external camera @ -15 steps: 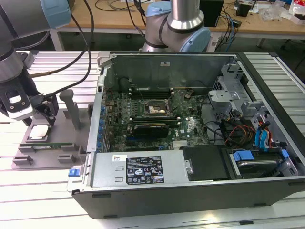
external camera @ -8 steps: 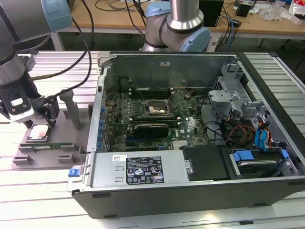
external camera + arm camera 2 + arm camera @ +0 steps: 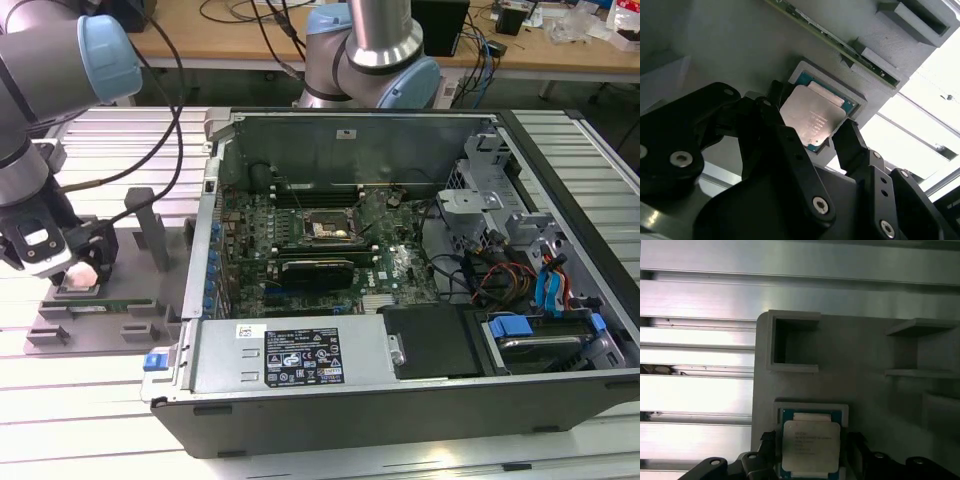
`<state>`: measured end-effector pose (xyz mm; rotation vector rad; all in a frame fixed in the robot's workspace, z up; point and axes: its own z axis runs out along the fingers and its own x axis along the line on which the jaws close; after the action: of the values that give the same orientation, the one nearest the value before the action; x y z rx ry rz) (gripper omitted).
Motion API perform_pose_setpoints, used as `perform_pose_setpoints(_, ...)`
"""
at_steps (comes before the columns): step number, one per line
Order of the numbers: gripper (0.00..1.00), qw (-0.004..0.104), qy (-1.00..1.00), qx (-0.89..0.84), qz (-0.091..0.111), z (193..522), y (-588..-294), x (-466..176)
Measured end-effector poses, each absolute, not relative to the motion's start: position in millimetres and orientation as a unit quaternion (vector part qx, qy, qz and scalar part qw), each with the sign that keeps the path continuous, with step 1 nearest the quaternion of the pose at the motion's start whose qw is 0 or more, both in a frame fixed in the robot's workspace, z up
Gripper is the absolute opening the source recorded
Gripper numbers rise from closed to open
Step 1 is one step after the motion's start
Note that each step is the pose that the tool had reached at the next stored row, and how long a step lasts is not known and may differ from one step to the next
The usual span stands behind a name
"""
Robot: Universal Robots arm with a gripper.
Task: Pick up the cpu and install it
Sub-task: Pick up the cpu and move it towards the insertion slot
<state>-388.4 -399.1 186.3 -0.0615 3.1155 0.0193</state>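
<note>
Slatted aluminium bench (image 3: 80,420), grey plastic fixture tray (image 3: 865,350). I held the black two-finger gripper (image 3: 811,112) open astride the silver-grey square cpu (image 3: 811,445), seated in its tray pocket, presumably leaving edges graspable.

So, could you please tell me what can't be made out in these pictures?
- Exterior view: the cpu is mostly hidden under the gripper, so how it sits cannot be judged.
- Second wrist view: the gripper's dark body hides much of the grey holder.
- Exterior view: the motherboard socket is too far off to tell whether it is empty.
</note>
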Motion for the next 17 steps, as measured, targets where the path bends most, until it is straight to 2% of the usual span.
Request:
perform_pose_setpoints(11, 0.68, 0.013, 1.0, -0.02, 0.006, 185.2, -399.1, -389.8)
perform_pose_setpoints(12, 0.66, 0.013, 1.0, -0.02, 0.006, 185.2, -399.1, -389.8)
perform_pose_setpoints(14, 0.55, 0.013, 1.0, -0.02, 0.006, 185.2, -399.1, -389.9)
perform_pose_setpoints(17, 0.55, 0.013, 1.0, -0.02, 0.006, 185.2, -399.1, -389.9)
